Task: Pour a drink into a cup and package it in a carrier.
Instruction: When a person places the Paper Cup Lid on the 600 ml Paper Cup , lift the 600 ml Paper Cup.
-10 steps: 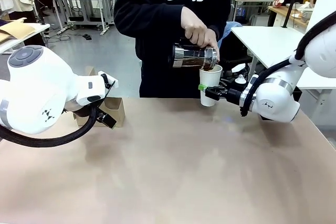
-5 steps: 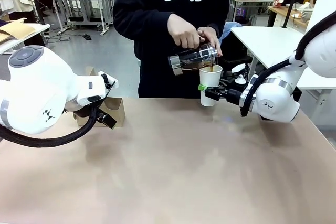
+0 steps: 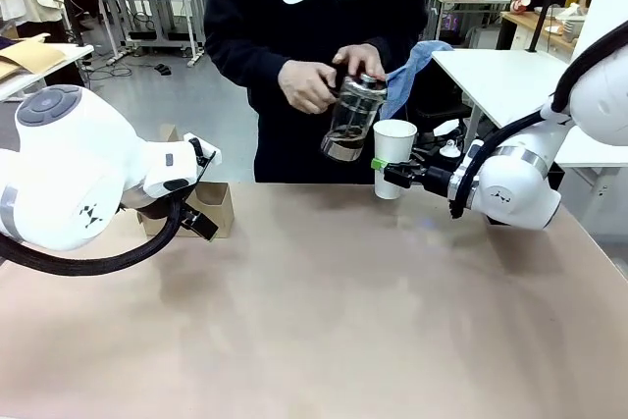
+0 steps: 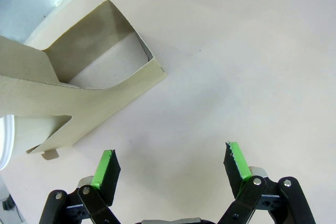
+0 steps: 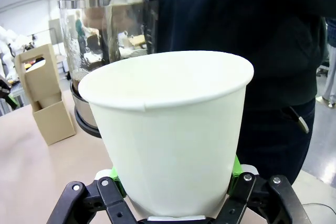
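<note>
The cup [image 3: 393, 149] is pinched by the right pincer [image 3: 389, 170]; the left pincer [image 4: 170, 161] is spread. It must be kept upright.

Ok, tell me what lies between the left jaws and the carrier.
Bare table. In the left wrist view, nothing sits between the left gripper, its jaws open, and the carrier ahead of it.

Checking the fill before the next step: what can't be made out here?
- Liquid level in the cup: front view, its white wall hides it; right wrist view, the camera looks over the rim at too shallow an angle.
- Carrier: front view, the left arm covers most of it; left wrist view, cut off at the picture's edge.
</note>
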You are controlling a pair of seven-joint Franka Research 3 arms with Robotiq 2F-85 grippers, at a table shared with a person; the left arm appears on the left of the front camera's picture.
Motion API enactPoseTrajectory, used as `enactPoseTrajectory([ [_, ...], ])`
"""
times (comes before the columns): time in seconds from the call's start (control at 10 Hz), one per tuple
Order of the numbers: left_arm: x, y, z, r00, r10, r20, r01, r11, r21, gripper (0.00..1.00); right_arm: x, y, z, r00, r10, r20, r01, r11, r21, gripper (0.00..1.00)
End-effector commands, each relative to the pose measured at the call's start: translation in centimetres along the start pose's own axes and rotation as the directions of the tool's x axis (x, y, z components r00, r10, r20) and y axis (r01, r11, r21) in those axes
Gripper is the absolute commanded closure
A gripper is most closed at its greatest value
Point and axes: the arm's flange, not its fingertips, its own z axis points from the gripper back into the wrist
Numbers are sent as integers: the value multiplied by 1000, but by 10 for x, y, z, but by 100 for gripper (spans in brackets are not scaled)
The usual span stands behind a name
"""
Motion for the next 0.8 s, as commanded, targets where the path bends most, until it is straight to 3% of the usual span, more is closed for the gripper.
enactPoseTrajectory([
  [0.0,0,1,0,1000,2,1,-2,1000,-2,0,3,2,-2,1000,2,-3,-2,1000,-2,19],
  [0.7,0,1,0,1000,2,1,-2,1000,-2,0,3,2,-2,1000,2,-3,-2,1000,-2,19],
])
